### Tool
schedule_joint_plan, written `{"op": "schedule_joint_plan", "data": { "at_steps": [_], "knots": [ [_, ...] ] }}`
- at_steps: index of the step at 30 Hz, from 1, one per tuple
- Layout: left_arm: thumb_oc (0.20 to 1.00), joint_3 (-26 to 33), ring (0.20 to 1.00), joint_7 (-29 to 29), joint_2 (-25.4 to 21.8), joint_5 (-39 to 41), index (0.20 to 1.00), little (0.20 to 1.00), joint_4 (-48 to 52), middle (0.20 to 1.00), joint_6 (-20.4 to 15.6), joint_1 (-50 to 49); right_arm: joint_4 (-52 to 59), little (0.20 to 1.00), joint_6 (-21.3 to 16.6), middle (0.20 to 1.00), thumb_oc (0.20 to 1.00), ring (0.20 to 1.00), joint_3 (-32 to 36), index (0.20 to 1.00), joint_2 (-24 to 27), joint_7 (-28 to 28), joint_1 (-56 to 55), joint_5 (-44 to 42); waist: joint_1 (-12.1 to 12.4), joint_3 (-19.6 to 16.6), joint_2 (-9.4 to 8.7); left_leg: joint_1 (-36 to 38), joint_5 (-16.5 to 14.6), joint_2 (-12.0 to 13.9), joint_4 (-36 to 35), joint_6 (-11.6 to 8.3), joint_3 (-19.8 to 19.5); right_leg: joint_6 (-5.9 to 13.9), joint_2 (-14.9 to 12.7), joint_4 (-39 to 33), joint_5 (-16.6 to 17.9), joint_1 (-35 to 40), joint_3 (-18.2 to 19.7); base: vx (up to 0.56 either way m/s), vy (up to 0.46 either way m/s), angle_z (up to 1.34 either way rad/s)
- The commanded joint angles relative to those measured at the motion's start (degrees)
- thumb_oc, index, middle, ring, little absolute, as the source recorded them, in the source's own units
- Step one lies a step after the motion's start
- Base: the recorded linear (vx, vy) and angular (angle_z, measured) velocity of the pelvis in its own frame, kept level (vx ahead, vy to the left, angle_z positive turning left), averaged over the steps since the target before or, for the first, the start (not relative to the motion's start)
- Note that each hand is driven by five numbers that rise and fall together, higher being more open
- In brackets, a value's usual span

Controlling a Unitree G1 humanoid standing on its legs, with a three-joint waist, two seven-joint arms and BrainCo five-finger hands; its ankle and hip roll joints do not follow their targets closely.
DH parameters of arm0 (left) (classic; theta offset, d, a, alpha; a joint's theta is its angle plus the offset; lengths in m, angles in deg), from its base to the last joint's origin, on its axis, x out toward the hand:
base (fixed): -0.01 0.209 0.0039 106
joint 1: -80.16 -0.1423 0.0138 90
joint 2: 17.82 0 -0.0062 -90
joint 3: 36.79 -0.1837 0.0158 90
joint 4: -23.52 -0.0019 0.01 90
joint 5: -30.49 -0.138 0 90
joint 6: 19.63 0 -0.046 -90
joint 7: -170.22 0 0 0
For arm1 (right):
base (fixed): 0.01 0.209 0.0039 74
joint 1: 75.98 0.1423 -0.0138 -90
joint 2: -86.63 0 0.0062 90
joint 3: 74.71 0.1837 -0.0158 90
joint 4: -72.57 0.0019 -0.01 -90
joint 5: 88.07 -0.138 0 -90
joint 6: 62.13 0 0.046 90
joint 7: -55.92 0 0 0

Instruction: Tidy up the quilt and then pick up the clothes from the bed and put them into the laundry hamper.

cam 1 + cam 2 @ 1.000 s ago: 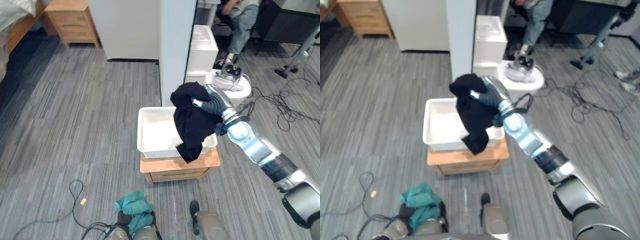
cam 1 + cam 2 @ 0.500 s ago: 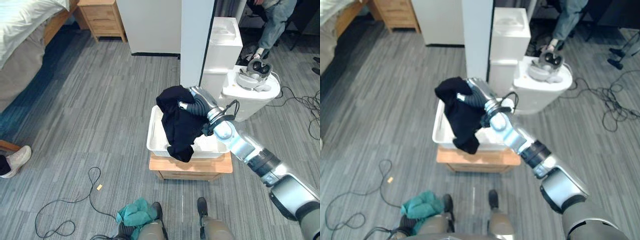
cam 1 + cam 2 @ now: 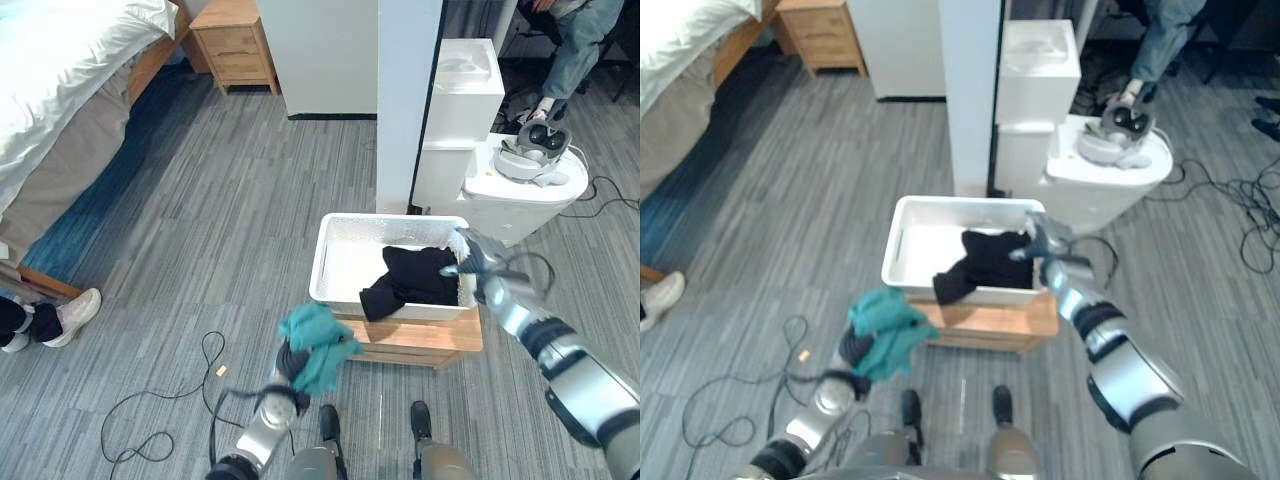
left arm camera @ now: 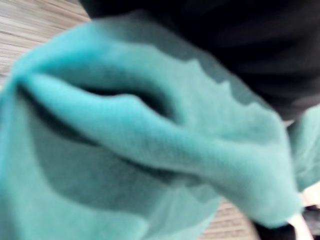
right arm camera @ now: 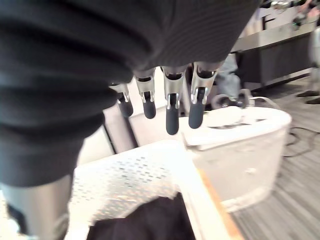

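Note:
A black garment [image 3: 415, 278] lies bunched in the right half of the white hamper [image 3: 330, 262]. My right hand [image 3: 468, 255] hovers at the hamper's right rim, fingers [image 5: 171, 107] straight and holding nothing, with the garment [image 5: 150, 220] below them. My left hand [image 3: 285, 365] is raised in front of the hamper's left corner, shut on a bunched teal garment [image 3: 315, 338]. That teal cloth [image 4: 150, 150] lies right across the left wrist view.
The hamper stands on a low wooden stand [image 3: 410, 340]. Behind it are a white pillar [image 3: 408, 100] and white units [image 3: 525, 190]. The bed [image 3: 50, 90] and a nightstand [image 3: 235, 40] are at the far left. A person's shoe [image 3: 70, 315] is by the bed; another person [image 3: 580, 50] sits at the back right.
My right hand let go of the black garment, which now lies in the hamper. My left hand has lifted the teal garment up beside the hamper. The camera has shifted.

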Motion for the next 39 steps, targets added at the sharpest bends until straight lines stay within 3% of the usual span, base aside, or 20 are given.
{"op": "schedule_joint_plan", "data": {
  "at_steps": [1, 6, 12, 14, 20, 24, 25, 27, 28, 29, 33, 39],
  "knots": [
    [0.200, 0.1, 0.200, -2.6, -5.3, 4.0, 0.200, 0.200, 5.6, 0.200, -5.1, 2.0, -0.2, 1.000, -0.7, 1.000, 1.000, 1.000, 1.3, 1.000, 3.5, -2.8, -0.6, 2.8, 0.4, -1.9, -3.45, 5.7, -9.6, 0.7, 0.0, -3.85, 1.1, 4.16, -2.4, -0.2, -6.8, 0.4, -0.1, 0.01, 0.027, -0.11],
    [0.200, 6.3, 0.200, -6.9, -10.8, 9.3, 0.200, 0.200, 18.6, 0.200, -6.9, 0.4, -2.7, 1.000, -1.0, 1.000, 1.000, 1.000, 12.3, 1.000, 6.1, -3.4, -17.2, 0.6, -2.1, -2.8, -3.73, 7.7, -10.4, 1.0, 0.0, -3.79, 2.8, 4.41, -2.2, -0.2, -6.9, 1.3, 1.3, 0.01, 0.036, -0.14],
    [0.200, 13.3, 0.200, -7.4, -10.3, 12.0, 0.200, 0.200, 26.3, 0.200, -7.3, 2.5, -11.4, 1.000, -0.2, 1.000, 1.000, 1.000, 22.0, 1.000, 1.1, -1.2, -33.3, -4.3, -5.4, -3.6, -4.30, 9.3, -11.2, 1.3, 0.0, -3.70, 3.8, 4.05, -1.5, -0.2, -7.3, 2.1, 3.1, 0.02, 0.017, -0.15],
    [0.200, 14.4, 0.200, -6.3, -9.8, 10.5, 0.200, 0.200, 23.6, 0.200, -6.0, 6.2, -14.5, 1.000, 0.2, 1.000, 1.000, 1.000, 24.4, 1.000, -1.7, 0.6, -38.4, -7.0, -7.3, -3.6, -4.37, 9.6, -11.2, 1.4, 0.0, -3.71, 4.3, 3.89, -1.2, -0.2, -7.4, 2.0, 3.9, 0.02, 0.019, -0.12],
    [0.200, 13.2, 0.200, -1.8, -11.0, 5.5, 0.200, 0.200, 13.4, 0.200, -3.7, 16.1, -15.2, 1.000, 0.1, 1.000, 1.000, 1.000, 25.1, 1.000, -3.8, 2.3, -44.2, -9.5, -10.8, -3.0, -4.29, 9.9, -11.3, 1.5, 0.0, -3.91, 6.3, 4.10, -0.8, -0.2, -7.1, 1.0, 5.5, 0.01, 0.020, -0.20],
    [0.200, 9.7, 0.200, 1.2, -11.6, 0.5, 0.200, 0.200, 2.8, 0.200, -1.7, 22.5, -14.0, 1.000, -0.3, 1.000, 1.000, 1.000, 22.2, 1.000, -4.7, 2.6, -45.9, -8.3, -12.6, -2.6, -4.12, 9.5, -11.2, 1.6, 0.0, -4.06, 7.7, 4.36, -0.7, -0.2, -6.7, -0.1, 6.6, -0.01, 0.005, -0.27],
    [0.200, 6.9, 0.200, 2.3, -12.3, -4.0, 0.200, 0.200, -5.1, 0.200, -0.4, 26.1, -12.9, 1.000, -0.8, 1.000, 1.000, 1.000, 18.6, 1.000, -5.4, 2.9, -45.6, -6.0, -13.5, -2.4, -4.09, 9.4, -11.1, 1.6, 0.0, -4.17, 8.6, 4.53, -0.6, -0.2, -6.6, -0.6, 7.2, 0.00, -0.004, -0.31],
    [0.200, 4.7, 0.200, 3.8, -11.0, -5.4, 0.200, 0.200, -15.4, 0.200, 1.7, 29.2, -11.5, 1.000, -1.2, 1.000, 1.000, 1.000, 14.8, 1.000, -6.1, 3.1, -44.7, -3.8, -14.1, -2.2, -4.04, 9.2, -10.8, 1.5, 0.0, -4.31, 9.1, 4.56, -0.6, -0.2, -6.5, -1.1, 7.4, -0.02, -0.019, -0.24],
    [0.200, 4.6, 0.200, 3.9, -11.0, -5.4, 0.200, 0.200, -15.7, 0.200, 1.6, 29.4, -11.5, 1.000, -1.2, 1.000, 1.000, 1.000, 14.9, 1.000, -6.1, 3.1, -44.7, -3.8, -14.1, -2.2, -4.03, 9.1, -10.8, 1.5, 0.0, -4.30, 9.1, 4.56, -0.6, -0.2, -6.5, -1.1, 7.4, -0.04, -0.025, -0.22],
    [1.000, 3.0, 1.000, 3.2, -9.6, -4.7, 1.000, 1.000, -22.4, 1.000, 2.5, 32.0, -10.2, 1.000, -1.4, 1.000, 1.000, 1.000, 13.2, 1.000, -6.2, 3.2, -43.5, -3.4, -14.7, -2.0, -3.99, 8.7, -10.6, 1.4, 0.0, -4.35, 9.4, 4.66, -0.8, -0.2, -6.3, -1.6, 7.5, -0.02, -0.005, -0.17],
    [1.000, 4.3, 1.000, 0.7, -7.5, 1.2, 1.000, 1.000, -28.9, 1.000, 3.2, 32.7, -9.2, 1.000, -1.1, 1.000, 1.000, 1.000, 12.7, 1.000, -6.1, 3.1, -42.6, -4.2, -14.9, -2.0, -3.48, 8.7, -10.5, 1.3, 0.0, -4.42, 9.6, 4.57, -0.9, -0.2, -6.3, -1.8, 7.4, 0.00, -0.016, -0.08],
    [1.000, 7.6, 1.000, 2.2, -7.5, 5.7, 1.000, 1.000, -27.6, 1.000, 2.3, 31.0, -9.3, 1.000, -0.8, 1.000, 1.000, 1.000, 11.4, 1.000, -6.1, 3.5, -41.9, -4.0, -13.4, -2.5, -3.35, 9.6, -10.5, 1.5, 0.0, -4.57, 8.7, 4.04, -0.9, -0.2, -7.2, -0.1, 6.4, 0.01, -0.033, 0.04]
  ]
}}
